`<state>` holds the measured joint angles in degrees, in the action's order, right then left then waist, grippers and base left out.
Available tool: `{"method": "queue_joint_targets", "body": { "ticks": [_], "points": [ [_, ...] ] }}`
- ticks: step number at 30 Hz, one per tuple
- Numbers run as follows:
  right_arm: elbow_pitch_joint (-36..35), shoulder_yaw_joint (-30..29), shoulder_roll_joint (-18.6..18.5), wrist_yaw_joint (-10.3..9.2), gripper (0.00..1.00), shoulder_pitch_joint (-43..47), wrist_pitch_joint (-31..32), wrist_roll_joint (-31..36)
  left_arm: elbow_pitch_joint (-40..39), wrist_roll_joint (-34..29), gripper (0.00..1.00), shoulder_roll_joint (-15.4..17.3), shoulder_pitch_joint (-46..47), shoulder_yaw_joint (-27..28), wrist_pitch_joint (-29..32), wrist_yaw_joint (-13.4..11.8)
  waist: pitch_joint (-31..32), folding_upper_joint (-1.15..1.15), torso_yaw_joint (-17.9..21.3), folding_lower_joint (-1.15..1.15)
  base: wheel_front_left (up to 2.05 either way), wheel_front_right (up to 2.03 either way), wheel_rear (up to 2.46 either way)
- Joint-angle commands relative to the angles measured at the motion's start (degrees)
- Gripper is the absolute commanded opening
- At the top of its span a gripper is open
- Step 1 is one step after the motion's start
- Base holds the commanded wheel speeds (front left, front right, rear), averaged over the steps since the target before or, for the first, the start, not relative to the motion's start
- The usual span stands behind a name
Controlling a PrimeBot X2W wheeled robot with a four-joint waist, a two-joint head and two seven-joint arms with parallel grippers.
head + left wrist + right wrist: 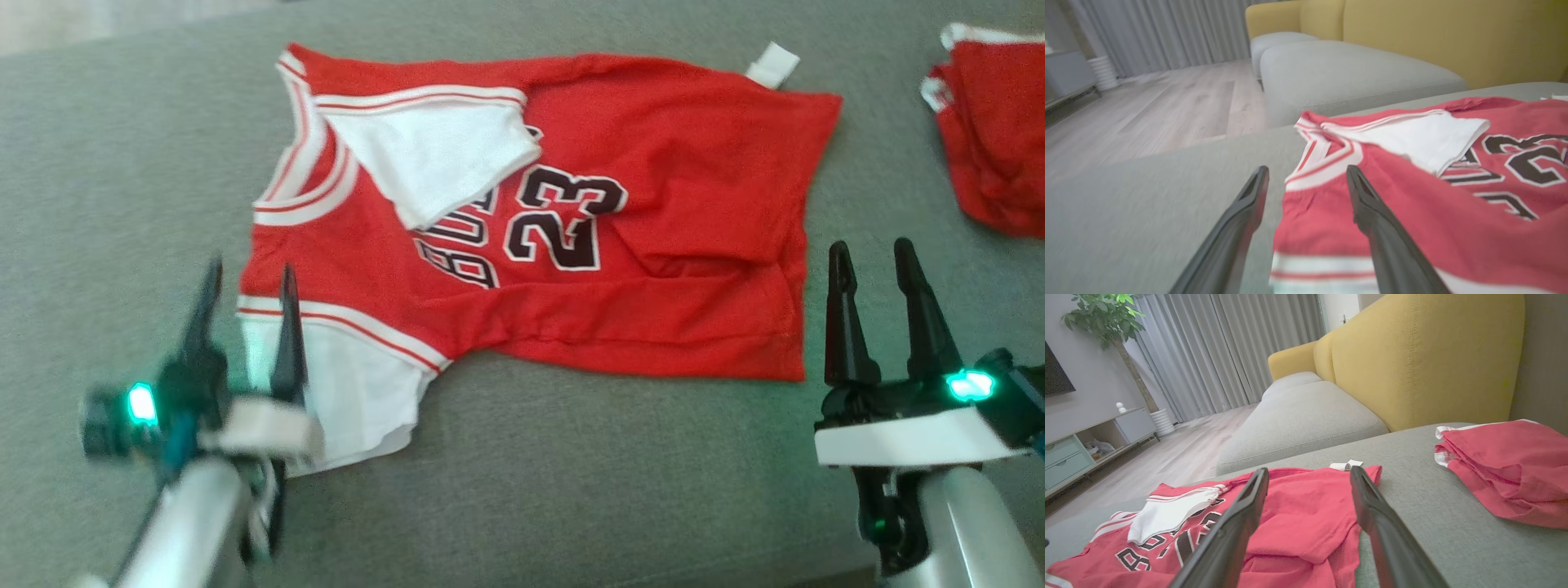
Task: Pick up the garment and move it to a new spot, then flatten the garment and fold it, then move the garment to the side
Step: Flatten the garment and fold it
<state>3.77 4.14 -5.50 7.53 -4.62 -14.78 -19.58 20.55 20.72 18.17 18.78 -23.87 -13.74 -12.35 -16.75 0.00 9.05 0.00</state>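
While the red jersey point(694, 188) lies spread face-up on the grey cushion point(571, 490), both pincers stand released and hold nothing. The jersey's number 23 is showing and its neck points to the robot's left. One white sleeve point(433, 159) is folded over the chest. The other point(359, 400) lies flat at the near left corner. A white tag point(771, 64) sticks out at the far hem.

Left pincer point(251, 273): fingers apart, over the jersey's near-left edge. In its wrist view point(1306, 171) one finger is above red cloth and the other above bare cushion. Contact with the cloth: cannot tell.

Right pincer point(872, 249): fingers apart, just beside the jersey's hem corner. In its own view point(1309, 471) it looks across the jersey point(1306, 522).

A second red garment point(996, 139) lies bunched at the far right, well apart from the jersey. A yellow sofa back point(1412, 367) stands beyond.
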Motion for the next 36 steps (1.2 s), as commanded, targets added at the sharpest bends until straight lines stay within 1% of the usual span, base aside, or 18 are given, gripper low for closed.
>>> {"method": "queue_joint_targets", "body": {
  "ticks": [1,3,7,11,14,17,21,23,24,25,26,27,32,36],
  "points": [
    [-1.69,1.16,-0.38,-0.04,1.0,0.6,-0.22,0.26,-2.41,1.1,1.0,0.47,0.13,2.71,-0.63,-1.03,1.49,0.0,-1.57,0.0,0.0,0.0,0.0],
    [-1.68,1.0,-0.54,-0.04,1.0,0.89,-0.22,0.3,-3.92,1.87,1.0,-0.85,-3.97,3.06,-0.76,-2.88,2.02,0.0,-2.34,0.0,0.0,0.0,0.0],
    [-1.84,0.71,-1.03,-0.04,1.0,1.66,-0.22,0.43,-6.39,2.79,1.0,-3.3,-10.15,2.21,-0.87,-4.77,2.57,0.0,-3.56,0.0,0.0,0.0,0.0],
    [-1.92,0.31,-1.43,-0.04,1.0,2.31,-0.22,0.48,-6.41,2.79,1.0,-4.58,-13.98,1.69,-0.64,-7.24,3.02,0.0,-4.29,0.0,0.0,0.0,0.0],
    [-1.98,0.3,-1.55,-0.04,1.0,2.6,-0.22,0.54,-5.36,2.77,1.0,-5.32,-15.89,1.21,-0.14,-8.62,3.1,0.0,-4.52,0.0,0.0,0.0,0.0],
    [-1.95,0.42,-1.67,-0.04,1.0,2.8,-0.22,0.5,-4.36,3.27,1.0,-5.99,-16.77,1.19,-0.13,-9.11,3.19,0.0,-4.71,0.0,0.0,0.0,0.0],
    [-1.89,0.48,-1.82,-0.04,1.0,2.83,-0.22,0.42,-3.73,3.63,1.0,-6.79,-17.3,-0.09,0.48,-8.4,3.09,0.0,-4.81,0.0,0.0,0.0,0.0],
    [-1.86,0.51,-1.87,-0.04,1.0,2.77,-0.22,0.43,-3.37,3.71,1.0,-6.99,-17.29,-0.37,0.81,-8.45,2.97,0.0,-4.77,0.0,0.0,0.0,0.0],
    [-1.84,0.54,-1.89,-0.04,1.0,2.76,-0.22,0.42,-3.19,3.74,0.85,-7.04,-17.24,-0.48,1.08,-8.54,2.92,0.0,-4.73,0.0,0.0,0.0,0.0],
    [-1.79,0.55,-1.94,-0.04,1.0,2.75,-0.22,0.41,-3.07,3.93,0.48,-7.14,-17.22,-0.49,1.3,-8.52,2.87,0.0,-4.69,0.0,0.0,0.0,0.0],
    [-1.7,0.54,-2.02,-0.04,1.0,2.77,-0.22,0.38,-2.99,4.05,0.3,-7.16,-17.19,-0.64,1.53,-8.35,2.83,0.0,-4.65,0.0,0.0,0.0,0.0],
    [-1.57,0.45,-2.08,-0.04,1.0,2.83,-0.22,0.35,-3.05,4.32,0.0,-7.28,-17.19,-0.8,1.61,-7.98,2.8,0.0,-4.61,0.0,0.0,0.0,0.0],
    [0.36,-1.15,-2.51,-0.04,1.0,4.88,-0.22,-0.01,-4.99,4.66,0.0,-7.49,-16.69,-1.05,0.69,-6.54,2.97,0.0,-4.88,0.0,0.0,0.0,0.0],
    [4.81,-0.67,-4.55,-0.04,1.0,7.67,-0.22,-0.5,-8.51,3.84,0.0,-6.88,-15.73,-0.13,-0.37,-6.38,3.0,0.0,-5.38,0.0,0.0,0.0,0.0]
  ]
}}
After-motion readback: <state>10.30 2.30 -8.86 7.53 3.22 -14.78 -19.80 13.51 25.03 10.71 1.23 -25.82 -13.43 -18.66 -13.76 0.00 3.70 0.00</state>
